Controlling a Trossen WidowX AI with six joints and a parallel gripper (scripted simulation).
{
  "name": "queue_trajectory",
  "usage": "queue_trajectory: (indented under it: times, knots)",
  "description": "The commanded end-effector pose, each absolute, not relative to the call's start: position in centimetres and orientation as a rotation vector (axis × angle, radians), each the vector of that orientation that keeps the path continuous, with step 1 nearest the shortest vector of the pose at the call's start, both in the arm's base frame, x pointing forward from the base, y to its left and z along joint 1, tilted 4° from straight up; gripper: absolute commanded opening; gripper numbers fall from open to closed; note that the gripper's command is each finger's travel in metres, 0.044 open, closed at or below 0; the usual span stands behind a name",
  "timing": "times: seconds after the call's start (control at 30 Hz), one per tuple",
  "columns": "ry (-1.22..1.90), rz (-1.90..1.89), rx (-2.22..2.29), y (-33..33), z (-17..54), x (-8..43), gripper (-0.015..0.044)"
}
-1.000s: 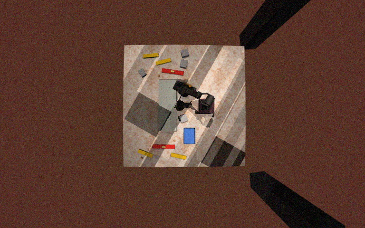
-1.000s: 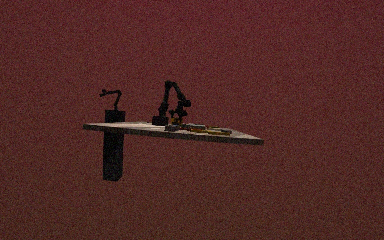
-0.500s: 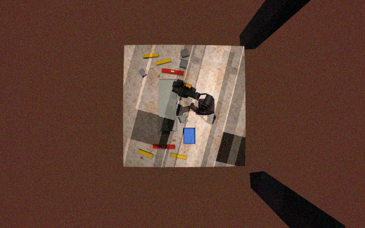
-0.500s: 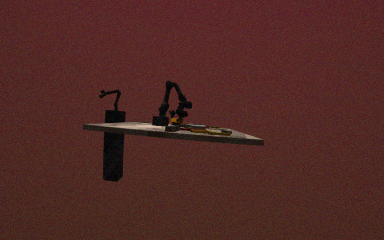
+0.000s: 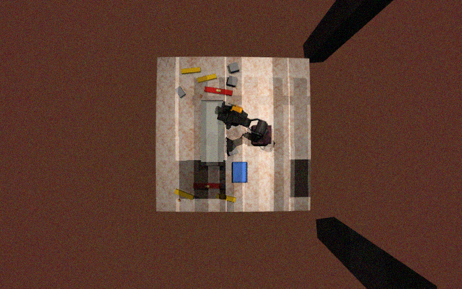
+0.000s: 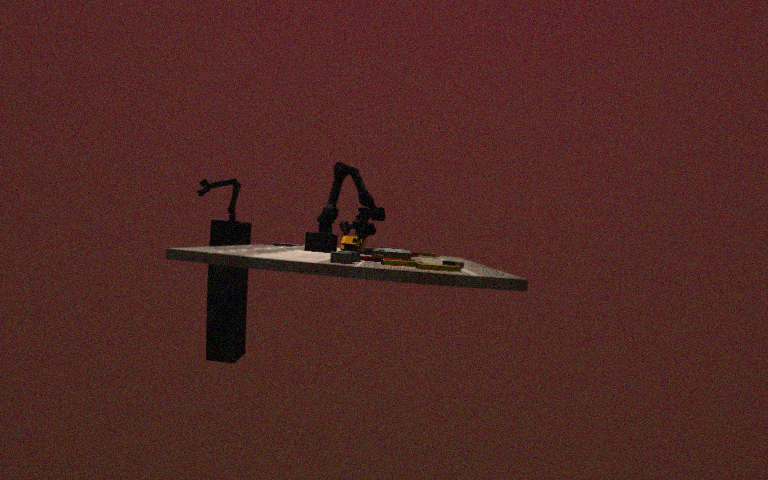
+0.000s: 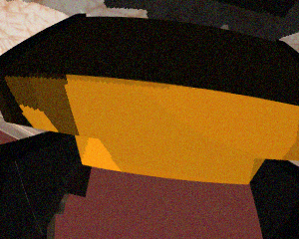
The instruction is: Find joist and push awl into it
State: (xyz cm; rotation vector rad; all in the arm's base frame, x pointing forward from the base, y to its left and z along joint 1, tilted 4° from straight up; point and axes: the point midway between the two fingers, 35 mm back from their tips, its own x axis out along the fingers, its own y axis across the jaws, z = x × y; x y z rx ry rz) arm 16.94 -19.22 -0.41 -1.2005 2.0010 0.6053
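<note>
My gripper [image 6: 353, 234] [image 7: 170, 142] is shut on the orange and black stud finder [image 5: 236, 108] [image 6: 351, 242] [image 7: 189, 124]. The stud finder is low near the table top; whether it touches the surface I cannot tell. In the top view its orange part shows just right of the upper right corner of the pale grey floor panel [image 5: 212, 136]. The arm hides part of that corner. The blue tray [image 5: 239, 172] lies right of the panel's lower end, with nothing visible in it. The awl cannot be made out. The joist is hidden.
A red level [image 5: 218, 91] lies above the panel and another red level [image 5: 207, 186] below it. Yellow bars [image 5: 190, 70] [image 5: 184, 194] and grey blocks [image 5: 233, 67] lie around them. A pale block [image 5: 233, 153] sits above the tray. Shadows cross the table.
</note>
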Motion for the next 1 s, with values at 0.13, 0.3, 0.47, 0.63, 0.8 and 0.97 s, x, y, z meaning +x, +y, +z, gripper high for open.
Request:
queue_trajectory:
  times: [0.13, 0.3, 0.47, 0.63, 0.8, 0.97]
  knots:
    - [2.058, 0.573, -1.224, -19.18, -0.58, 16.87, 0.0]
    - [2.093, 0.552, -1.244, -19.1, -0.67, 16.89, 0.0]
    - [2.127, 0.528, -1.267, -19.02, -0.74, 16.93, 0.0]
    - [2.158, 0.503, -1.293, -18.94, -0.79, 17.0, 0.0]
    - [2.172, 0.496, -1.298, -18.91, -0.84, 16.98, 0.0]
    - [2.199, 0.48, -1.309, -18.87, -0.92, 16.96, 0.0]
